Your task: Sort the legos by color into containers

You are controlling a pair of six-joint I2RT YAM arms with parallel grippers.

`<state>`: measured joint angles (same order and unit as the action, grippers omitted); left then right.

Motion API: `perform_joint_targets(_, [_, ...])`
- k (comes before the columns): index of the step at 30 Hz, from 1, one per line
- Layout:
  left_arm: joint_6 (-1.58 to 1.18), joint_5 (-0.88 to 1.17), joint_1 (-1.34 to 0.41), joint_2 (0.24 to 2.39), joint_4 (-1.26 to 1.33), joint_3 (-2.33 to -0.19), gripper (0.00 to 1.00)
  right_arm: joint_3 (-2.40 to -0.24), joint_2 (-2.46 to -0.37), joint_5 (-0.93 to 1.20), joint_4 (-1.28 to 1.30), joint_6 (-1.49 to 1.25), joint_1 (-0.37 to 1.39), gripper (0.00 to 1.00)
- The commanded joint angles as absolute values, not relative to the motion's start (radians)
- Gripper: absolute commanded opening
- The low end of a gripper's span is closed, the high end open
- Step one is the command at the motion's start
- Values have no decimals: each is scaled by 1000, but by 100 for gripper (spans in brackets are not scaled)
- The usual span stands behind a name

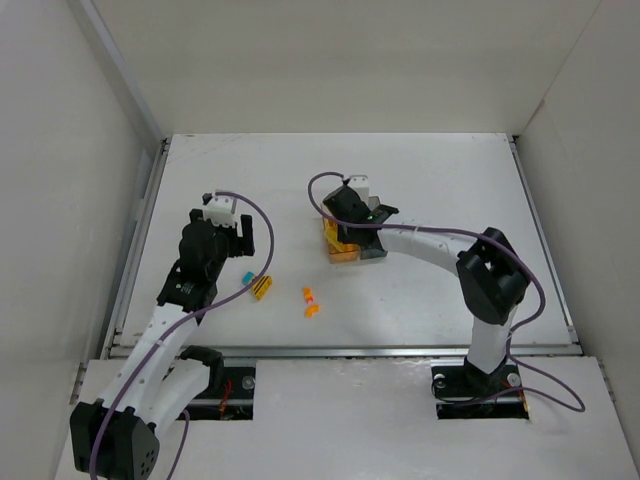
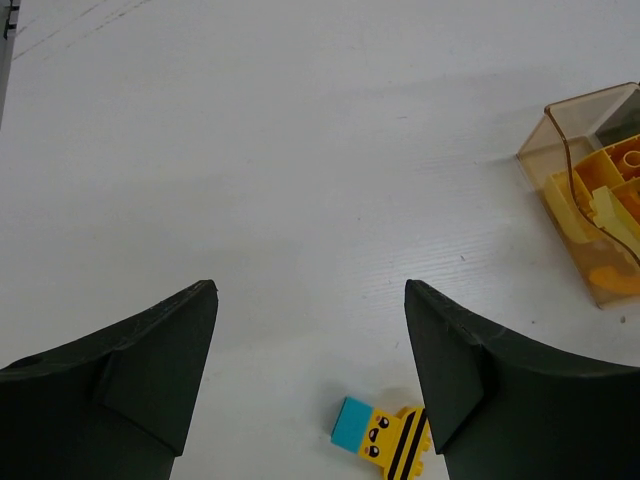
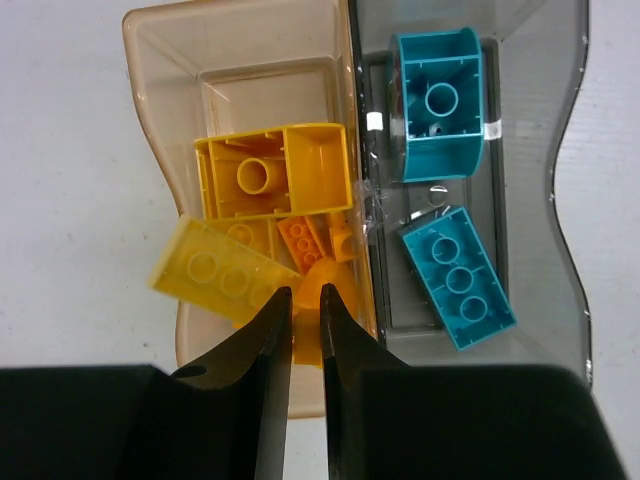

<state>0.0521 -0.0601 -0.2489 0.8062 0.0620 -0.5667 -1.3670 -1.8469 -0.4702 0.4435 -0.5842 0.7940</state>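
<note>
The left jaws [image 2: 310, 287] are spread wide over the counter [image 2: 300, 150]. The striped yellow brick [image 2: 400, 445] lies flat, touching a teal brick [image 2: 352, 422]. It sits just back from the tips, close to one finger. The left arm is nearer, and nothing crowds it. The right jaws [image 3: 305, 292] are almost pressed together over the amber bin [image 3: 150, 60].

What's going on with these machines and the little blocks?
Two robot arms are sorting bricks by color. The right gripper, jaws nearly shut, hovers over the amber bin holding yellow and orange bricks; the grey bin beside it holds two teal bricks. The left gripper is open above the table, near a striped yellow brick.
</note>
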Motion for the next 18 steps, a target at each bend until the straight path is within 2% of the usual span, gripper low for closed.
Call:
perform_joint_targets(1, [34, -40, -249, 785, 95, -561, 73, -1405, -1879, -413, 376, -598, 798, 0])
perform_joint_targets(9, [43, -49, -249, 776, 95, -561, 73, -1341, -1898, -282, 325, -771, 807, 0])
perform_joint_targets(18, [43, -49, -239, 776, 95, -561, 73, -1388, -1917, -324, 344, -867, 836, 0])
